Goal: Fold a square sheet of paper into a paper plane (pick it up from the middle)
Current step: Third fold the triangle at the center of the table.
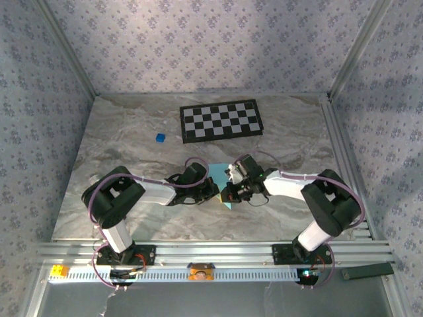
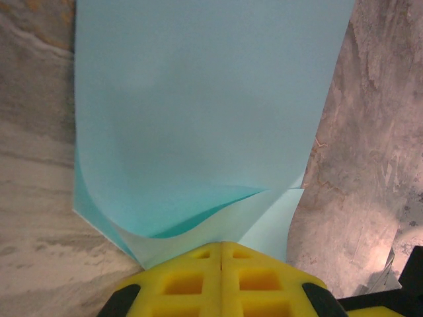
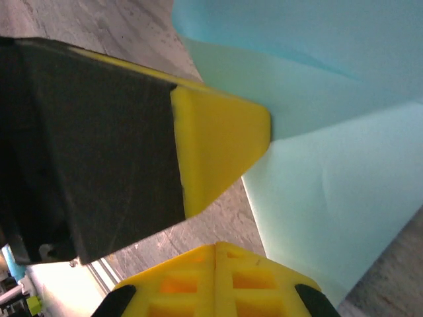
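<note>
The left pincer (image 2: 221,246) pinches the square sheet of paper (image 2: 198,119). The right pincer (image 3: 217,247), closed, sits just beside it

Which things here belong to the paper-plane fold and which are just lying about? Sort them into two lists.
For the job:
- thin light-blue sheet of paper, partly folded over
- left gripper, shut
- right gripper, shut

Lying about:
- flat black-and-white checkerboard
- tiny dark-blue cube
</note>
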You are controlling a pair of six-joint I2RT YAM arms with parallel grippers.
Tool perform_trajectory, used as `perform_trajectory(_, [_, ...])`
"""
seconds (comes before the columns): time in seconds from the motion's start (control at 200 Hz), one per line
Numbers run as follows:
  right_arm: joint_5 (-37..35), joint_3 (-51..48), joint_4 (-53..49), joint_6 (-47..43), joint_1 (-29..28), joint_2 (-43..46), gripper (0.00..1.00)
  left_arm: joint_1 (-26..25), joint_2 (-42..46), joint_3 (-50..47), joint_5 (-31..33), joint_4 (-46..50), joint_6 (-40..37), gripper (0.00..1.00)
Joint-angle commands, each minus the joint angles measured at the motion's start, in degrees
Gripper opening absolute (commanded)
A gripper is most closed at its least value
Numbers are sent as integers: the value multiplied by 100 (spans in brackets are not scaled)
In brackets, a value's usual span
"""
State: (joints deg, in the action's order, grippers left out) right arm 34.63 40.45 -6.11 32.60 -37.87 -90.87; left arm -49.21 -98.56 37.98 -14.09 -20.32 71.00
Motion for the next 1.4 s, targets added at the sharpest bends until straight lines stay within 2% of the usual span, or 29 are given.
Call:
perform_trajectory(0.0, [-126, 174, -157, 53, 21, -172, 3, -28, -75, 8, 178, 599, -113, 0])
perform_trajectory(0.405, [-46, -567, -78, 198, 348, -345, 0, -12, 121, 388, 208, 930, -516, 0])
perform_trajectory(0.455, [-36, -585, -66, 221, 362, -331, 0, -10, 171, 447, 205, 939, -570, 0])
perform_trajectory(0.54, [-29, -548, -69, 258, 389, -343, 0, 14, 273, 572, 188, 960, -644, 6])
perform_trajectory(0.695, [-25, -514, -53, 293, 399, -333, 0, -31, 372, 812, 101, 1178, -734, 5])
perform_trajectory(1.025, [-8, -538, 31, 298, 406, -389, 0, -245, 45, 512, 99, 953, -410, 1])
perform_trajectory(1.234, [-58, -555, -20, 295, 406, -405, 0, -124, -117, 344, 375, 962, -434, 1])
perform_trajectory(1.394, [-75, -556, -91, 292, 403, -430, 0, 190, -121, 127, 273, 775, -543, 1])
